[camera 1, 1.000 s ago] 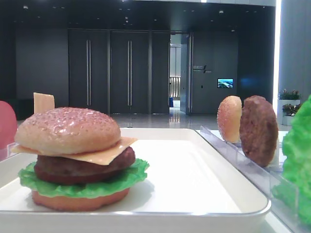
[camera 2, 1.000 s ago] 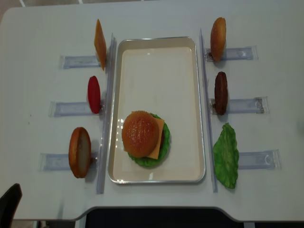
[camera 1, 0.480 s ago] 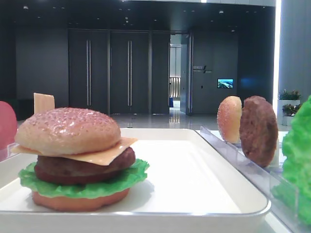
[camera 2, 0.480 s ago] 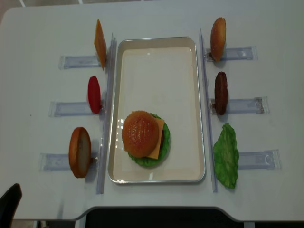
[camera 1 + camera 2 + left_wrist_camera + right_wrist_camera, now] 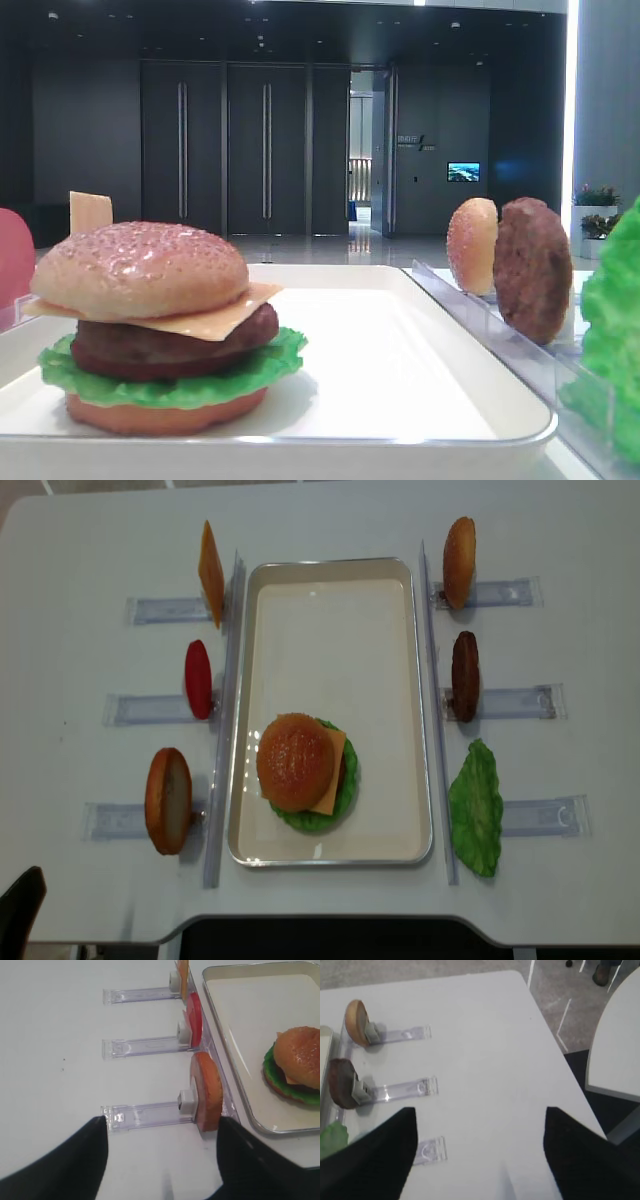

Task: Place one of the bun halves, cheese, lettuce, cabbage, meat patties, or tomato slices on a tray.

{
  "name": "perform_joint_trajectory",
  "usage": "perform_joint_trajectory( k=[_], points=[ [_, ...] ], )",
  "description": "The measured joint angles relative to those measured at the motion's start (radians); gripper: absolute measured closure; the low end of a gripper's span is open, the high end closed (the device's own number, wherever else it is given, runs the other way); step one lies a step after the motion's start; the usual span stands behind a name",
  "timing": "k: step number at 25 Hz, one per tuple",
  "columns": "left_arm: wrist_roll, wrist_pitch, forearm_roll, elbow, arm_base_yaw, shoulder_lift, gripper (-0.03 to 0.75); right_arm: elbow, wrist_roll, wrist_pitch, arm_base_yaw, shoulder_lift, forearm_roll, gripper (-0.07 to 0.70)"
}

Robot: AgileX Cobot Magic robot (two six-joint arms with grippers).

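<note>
Low front view: the tray [image 5: 420, 350] holds a stacked burger, bun top [image 5: 140, 268] over cheese [image 5: 215, 318], patty, lettuce.

Overhead: racks flank the tray; a spare bun [image 5: 167, 800] stands left, a lettuce leaf [image 5: 476, 808] right.

Wrist views: right gripper [image 5: 477, 1157] and left gripper [image 5: 162, 1160] both gape, empty; fingertips in view.

Tray [image 5: 330, 630] far half open

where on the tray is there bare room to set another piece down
The far half of the tray is bare, from the burger back to the far rim. The near end is crowded: the burger sits left of centre, leaving only a strip toward the right rim.
</note>
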State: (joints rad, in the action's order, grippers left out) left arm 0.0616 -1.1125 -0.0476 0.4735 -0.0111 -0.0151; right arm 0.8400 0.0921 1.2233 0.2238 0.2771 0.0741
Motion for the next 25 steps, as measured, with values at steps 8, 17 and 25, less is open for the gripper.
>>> perform_joint_trajectory(
  k=[8, 17, 25],
  points=[
    [0.000, 0.000, 0.000, 0.000, 0.000, 0.000, 0.198, -0.253, 0.024, 0.005, -0.003, -0.235, 0.000, 0.127],
    [0.000, 0.000, 0.000, 0.000, 0.000, 0.000, 0.198, -0.302, 0.072, -0.027, -0.003, -0.283, 0.025, 0.127],
    [0.000, 0.000, 0.000, 0.000, 0.000, 0.000, 0.198, -0.333, 0.072, -0.077, -0.003, -0.285, 0.054, 0.127]
  ],
)
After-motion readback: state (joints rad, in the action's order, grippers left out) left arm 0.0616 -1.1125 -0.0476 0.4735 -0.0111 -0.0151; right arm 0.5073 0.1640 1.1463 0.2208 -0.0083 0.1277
